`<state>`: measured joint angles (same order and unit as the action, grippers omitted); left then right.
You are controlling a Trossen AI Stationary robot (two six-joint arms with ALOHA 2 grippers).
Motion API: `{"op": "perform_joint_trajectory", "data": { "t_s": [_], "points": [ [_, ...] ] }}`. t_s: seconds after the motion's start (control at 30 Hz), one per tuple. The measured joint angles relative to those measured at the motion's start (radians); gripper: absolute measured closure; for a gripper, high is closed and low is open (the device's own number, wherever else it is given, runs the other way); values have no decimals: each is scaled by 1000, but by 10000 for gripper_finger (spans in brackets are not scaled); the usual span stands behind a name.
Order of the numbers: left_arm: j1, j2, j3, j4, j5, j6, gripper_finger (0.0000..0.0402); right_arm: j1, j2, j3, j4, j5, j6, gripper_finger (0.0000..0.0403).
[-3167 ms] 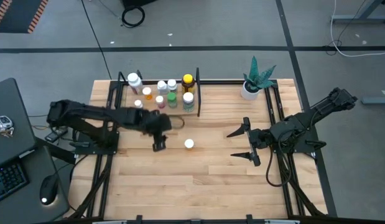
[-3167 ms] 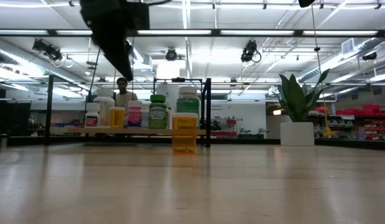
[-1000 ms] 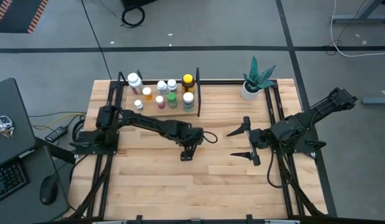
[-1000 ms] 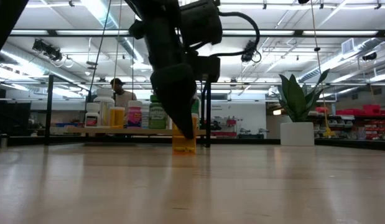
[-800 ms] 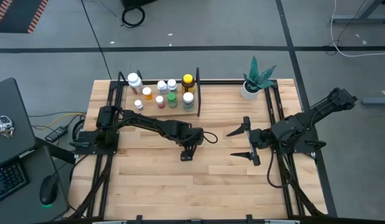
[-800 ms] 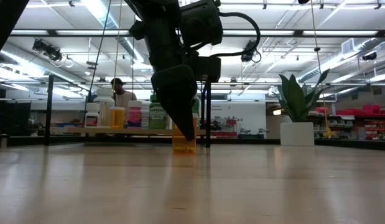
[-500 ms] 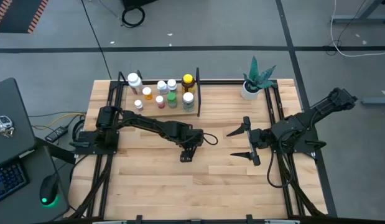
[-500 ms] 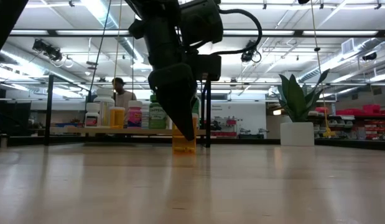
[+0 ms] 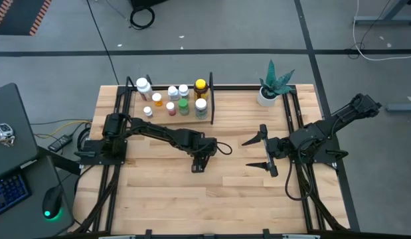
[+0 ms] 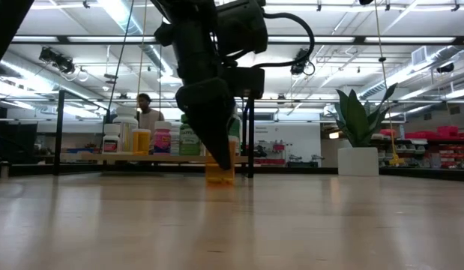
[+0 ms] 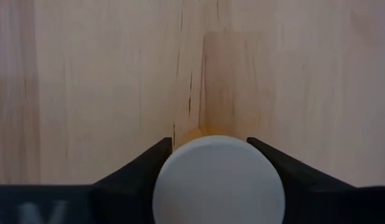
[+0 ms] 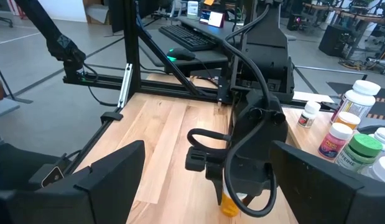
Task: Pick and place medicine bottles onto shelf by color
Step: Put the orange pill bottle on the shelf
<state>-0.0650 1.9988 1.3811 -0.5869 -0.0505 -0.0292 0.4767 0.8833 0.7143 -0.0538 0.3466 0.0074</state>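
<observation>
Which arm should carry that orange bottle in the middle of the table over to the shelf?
Left. The left gripper already brackets the orange bottle on both sides, and the shelf is close by. The right gripper waits open, farther away.

Little legible text, brand, number or sign in any view — from above, the labels on the medicine bottles point(image 10: 163, 139) on the shelf point(image 10: 153, 158) show only as colour patches, too small to read. The bottle labels seen from the right wrist view are partly readable, and the lit monitor point(image 12: 212, 18) in the room behind shows no readable characters. The storefront-like signs point(image 10: 434, 136) far behind the table are blurred — nothing can be made out.
</observation>
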Motion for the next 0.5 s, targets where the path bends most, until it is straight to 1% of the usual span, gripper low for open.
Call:
{"op": "perform_joint_trajectory", "data": {
  "t_s": [0.13,0.33,0.5],
  "points": [
    [2,-2,1,-21,0,0,204,0,0,0,0,0,0,50],
    [5,-14,0,-66,-2,13,196,0,0,0,-11,0,9,50],
    [20,-73,0,-112,-13,12,208,1,0,0,-16,0,20,50]
  ]
}}
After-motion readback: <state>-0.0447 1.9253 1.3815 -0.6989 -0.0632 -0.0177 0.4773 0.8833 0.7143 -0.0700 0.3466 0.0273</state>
